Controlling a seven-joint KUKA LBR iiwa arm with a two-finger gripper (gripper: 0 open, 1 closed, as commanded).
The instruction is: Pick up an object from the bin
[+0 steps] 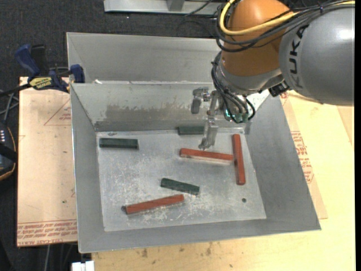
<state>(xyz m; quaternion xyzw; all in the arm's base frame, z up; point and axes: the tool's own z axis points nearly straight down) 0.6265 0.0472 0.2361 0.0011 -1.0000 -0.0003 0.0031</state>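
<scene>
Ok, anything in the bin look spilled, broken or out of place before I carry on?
Nothing stands out. The red bars and dark green bars lie flat and scattered on the bin floor, none visibly broken. The gripper hangs over roughly the centre of the middle red bar.

Single camera placed above a rectangular grey metal bin (pixel 141 55) and set off toward its near side, facing downward and slightly forward. The tilt shows in the walls: the far wall presents its whole inner face at the top of the view, while the near wall is foreshortened to a narrow band at the bottom. The camera stands near enough that the bin spans most of the view, yet all four rims and a margin of pale wooden desk (pixel 341 196) remain visible. The robot's grey arm (pixel 330 49), with its rounded orange wrist cover (pixel 254 21), enters from the upper right, between lens and bin floor, and appears large.
</scene>
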